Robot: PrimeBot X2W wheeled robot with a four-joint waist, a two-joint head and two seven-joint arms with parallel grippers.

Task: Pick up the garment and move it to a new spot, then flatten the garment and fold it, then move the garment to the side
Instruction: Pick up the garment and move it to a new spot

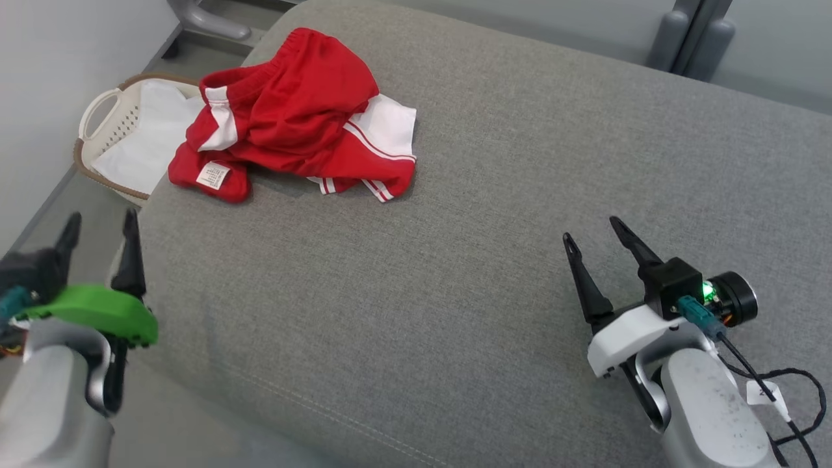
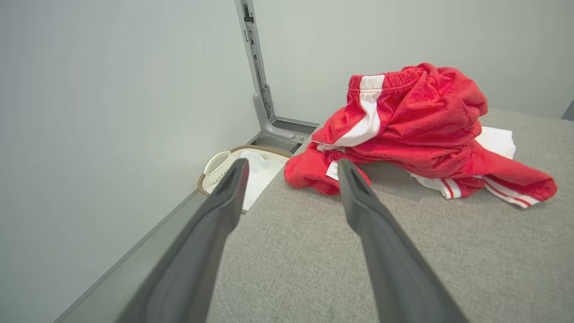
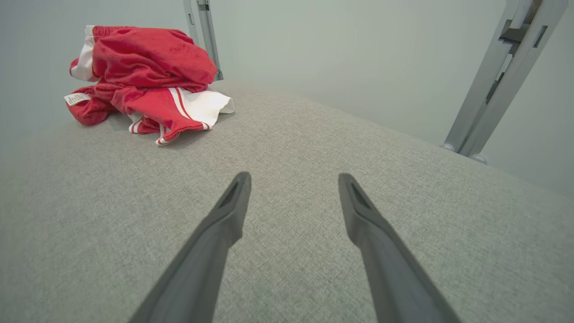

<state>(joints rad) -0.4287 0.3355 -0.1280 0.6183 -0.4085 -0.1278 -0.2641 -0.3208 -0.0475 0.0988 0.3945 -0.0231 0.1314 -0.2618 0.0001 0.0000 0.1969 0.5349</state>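
A crumpled red garment (image 1: 292,110) with white stripes and a white label lies in a heap near the far left corner of the grey cushioned surface (image 1: 494,214). My left gripper (image 1: 103,224) stands open at the surface's left edge, well short of the heap, nothing between its fingers. In the left wrist view the garment (image 2: 417,130) sits just beyond the left gripper (image 2: 291,168). My right gripper (image 1: 591,227) is open over the near right of the surface, far from the cloth. The right wrist view has the garment (image 3: 143,85) at upper left, ahead of the open right gripper (image 3: 293,179).
A cream laundry basket (image 1: 107,123) holding white cloth stands on the floor off the surface's far left edge, also in the left wrist view as the basket (image 2: 219,163). Grey metal posts (image 1: 689,39) rise behind the surface. A pale wall (image 2: 89,112) runs along the left.
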